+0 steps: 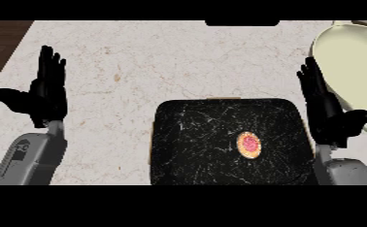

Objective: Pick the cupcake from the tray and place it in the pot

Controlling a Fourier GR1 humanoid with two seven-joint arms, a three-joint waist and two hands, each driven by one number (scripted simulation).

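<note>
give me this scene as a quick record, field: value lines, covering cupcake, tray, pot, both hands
cupcake: on the tray, right of its centre, untouched
tray: black, on the counter at lower centre
pot: pale inside, at the right edge, partly cut off, nothing seen in it
left hand: open, fingers up, resting at the view's left
right hand: open, fingers up, between tray and pot
counter: light marble
task state: pick not yet done

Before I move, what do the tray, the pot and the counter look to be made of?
Tray: black with fine pale veins, like polished stone or speckled enamel; can't tell which. Pot: smooth, pale cream inside, probably enamel or ceramic; only part shows at the right edge. Counter: whitish with faint tan flecks, likely marble or similar stone, matte.
</note>
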